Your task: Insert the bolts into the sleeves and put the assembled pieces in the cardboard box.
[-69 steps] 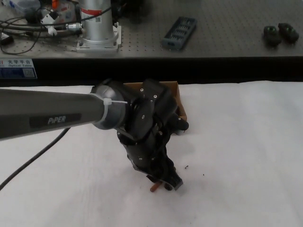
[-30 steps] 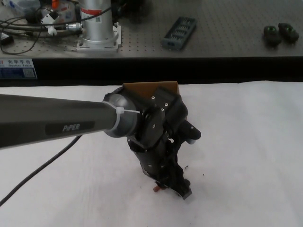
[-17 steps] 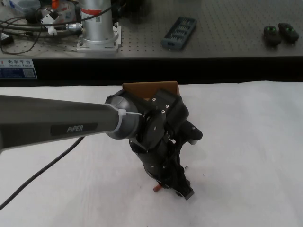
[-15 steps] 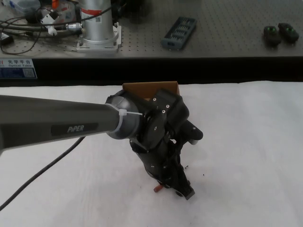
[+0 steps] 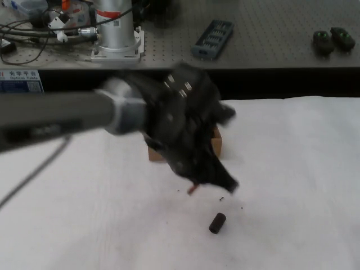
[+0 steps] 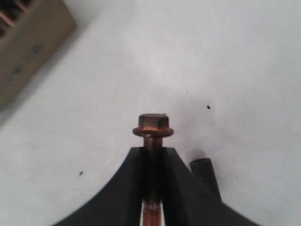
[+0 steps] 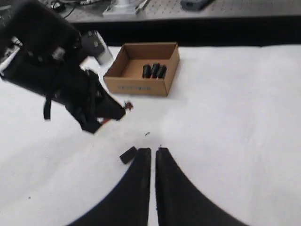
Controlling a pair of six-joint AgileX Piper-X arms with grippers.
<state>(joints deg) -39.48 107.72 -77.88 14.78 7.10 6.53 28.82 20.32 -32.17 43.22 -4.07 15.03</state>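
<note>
My left gripper (image 6: 153,151) is shut on a copper bolt (image 6: 153,126), whose hex head sticks out past the fingertips. In the high view this gripper (image 5: 215,181) hangs above the white cloth in front of the cardboard box (image 5: 217,142), with the bolt (image 5: 193,189) poking out. A black sleeve (image 5: 217,223) lies alone on the cloth just below it, also seen as the sleeve (image 6: 207,172) and the sleeve (image 7: 127,155). The box (image 7: 123,86) holds three black pieces (image 7: 154,70). My right gripper (image 7: 153,151) is shut and empty, high above the cloth.
White cloth (image 5: 292,185) covers the bench on all sides of the box. Behind it a perforated metal table carries a metal post (image 5: 114,25), cables, a dark rack (image 5: 213,37) and two small black parts (image 5: 333,39).
The left arm has risen from the cloth and swung back toward the box, now gripping the bolt. The black sleeve it had covered now lies in the open.
</note>
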